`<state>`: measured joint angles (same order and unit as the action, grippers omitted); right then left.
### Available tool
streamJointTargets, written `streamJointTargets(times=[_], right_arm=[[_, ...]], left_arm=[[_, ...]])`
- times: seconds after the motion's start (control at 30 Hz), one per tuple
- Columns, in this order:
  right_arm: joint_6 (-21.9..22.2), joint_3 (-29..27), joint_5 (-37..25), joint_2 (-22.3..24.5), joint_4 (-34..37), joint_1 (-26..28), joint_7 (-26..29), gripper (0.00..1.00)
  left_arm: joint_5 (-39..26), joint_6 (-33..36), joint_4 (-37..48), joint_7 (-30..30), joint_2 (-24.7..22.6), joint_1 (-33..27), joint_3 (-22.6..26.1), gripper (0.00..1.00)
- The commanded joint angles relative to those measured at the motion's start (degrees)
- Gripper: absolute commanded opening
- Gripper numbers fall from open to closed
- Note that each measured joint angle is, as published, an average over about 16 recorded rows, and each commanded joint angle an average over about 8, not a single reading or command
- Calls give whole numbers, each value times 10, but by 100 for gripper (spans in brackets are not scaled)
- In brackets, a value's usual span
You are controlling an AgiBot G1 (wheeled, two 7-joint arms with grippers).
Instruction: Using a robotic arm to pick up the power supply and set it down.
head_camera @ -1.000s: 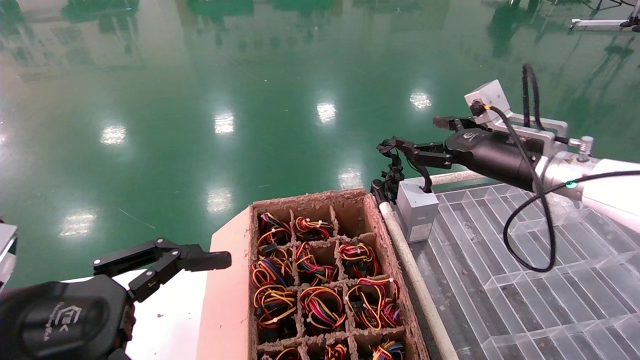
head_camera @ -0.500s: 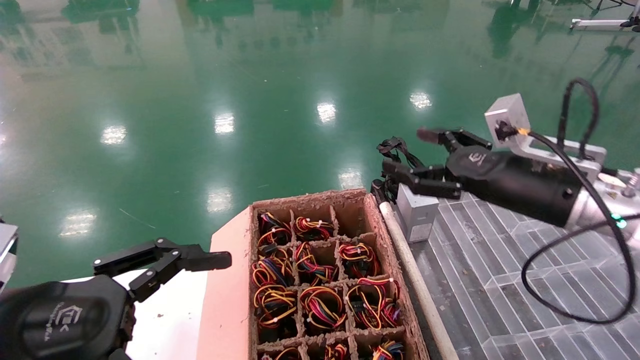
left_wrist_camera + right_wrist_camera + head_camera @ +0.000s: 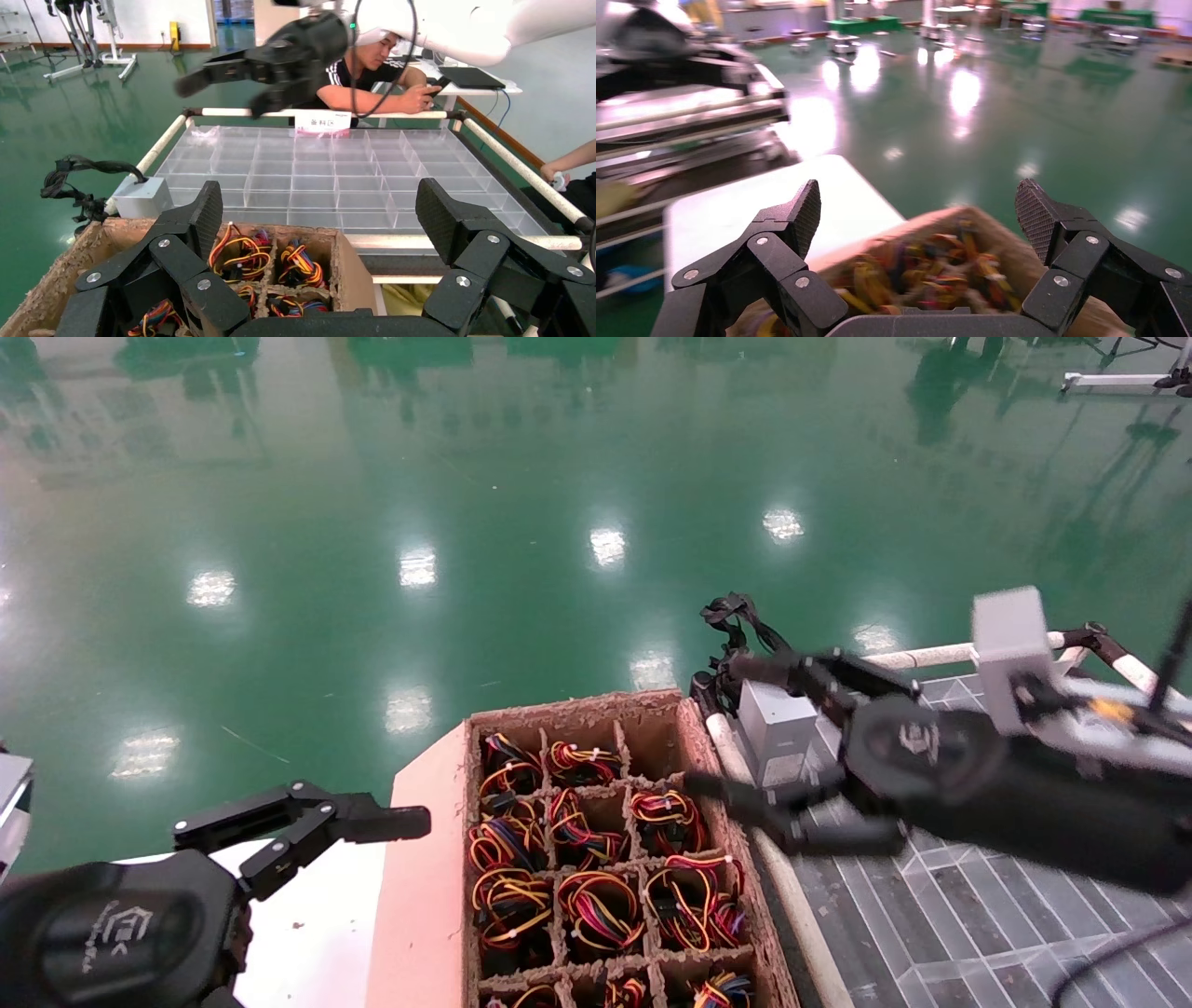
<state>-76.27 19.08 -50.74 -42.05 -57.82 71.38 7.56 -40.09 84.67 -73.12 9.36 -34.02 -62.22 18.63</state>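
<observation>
Power supply point(image 3: 778, 727) sits in clear tray's point(image 3: 978, 915) far left corner, ungripped; right tool point(image 3: 759, 738) spread wide near it, left tool point(image 3: 307, 826) apart, parked; trailing black cables point(image 3: 736, 626) might snag the fingers.

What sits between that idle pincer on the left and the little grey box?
In the head view, the divided cardboard box of coloured wire bundles lies between the left pincer and the power supply.

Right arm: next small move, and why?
Probably move the right gripper on over the wire box, for the next unit. Its jaws are open and empty; the left wrist view shows it near the tray corner where the supply sits, and its own camera faces the wire box. The left gripper is parked.
</observation>
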Motion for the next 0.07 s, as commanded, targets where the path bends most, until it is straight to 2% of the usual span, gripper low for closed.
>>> streamJointTargets(times=[0.03, 0.07], right_arm=[[-27, -9, 25, 20, -45, -28, 9, 100], [-31, -10, 29, 23, -51, -32, 10, 100]], left_arm=[[0, 0, 0, 0, 0, 0, 0, 100], [0, 0, 0, 0, 0, 0, 0, 100]])
